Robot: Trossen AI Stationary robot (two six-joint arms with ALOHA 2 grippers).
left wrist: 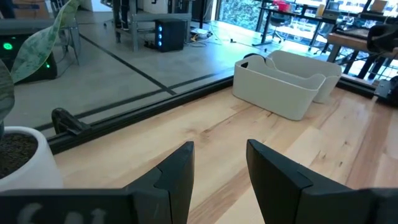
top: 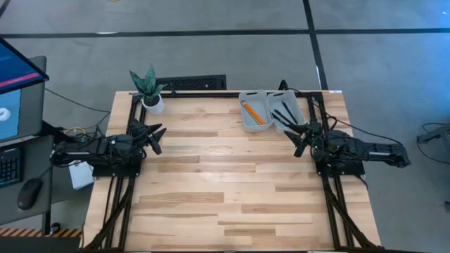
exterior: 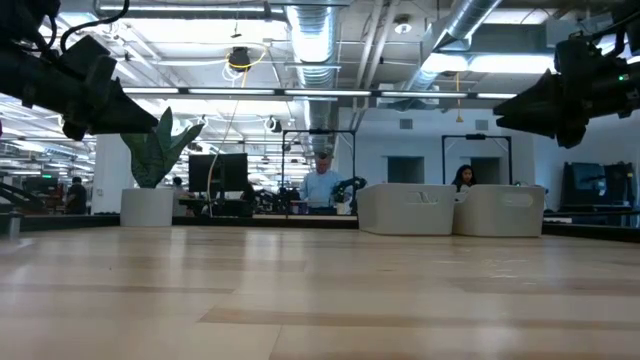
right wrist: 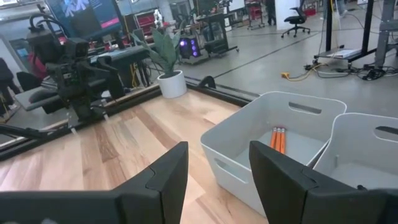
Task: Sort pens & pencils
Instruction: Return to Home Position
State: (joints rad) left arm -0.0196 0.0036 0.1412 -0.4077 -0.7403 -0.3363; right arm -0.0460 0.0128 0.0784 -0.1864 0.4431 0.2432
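Observation:
Two pale grey bins stand side by side at the table's far right. The left bin (top: pixel 252 110) holds the orange pencils (top: pixel 252 114), which lie on its floor, also visible in the right wrist view (right wrist: pixel 277 138). The right bin (top: pixel 285 109) holds the black pens (top: pixel 284 114). My right gripper (top: pixel 301 137) hovers open just in front of the bins, above the table, with nothing between its fingers (right wrist: pixel 168 171). My left gripper (top: pixel 156 135) hovers open at the table's left side, also with nothing between its fingers (left wrist: pixel 177 165).
A potted plant (top: pixel 151 91) in a white pot stands at the table's far left corner, close to my left gripper. The wooden tabletop (top: pixel 225 183) stretches between the two arms. People show in the room beyond the far edge (exterior: pixel 320 185).

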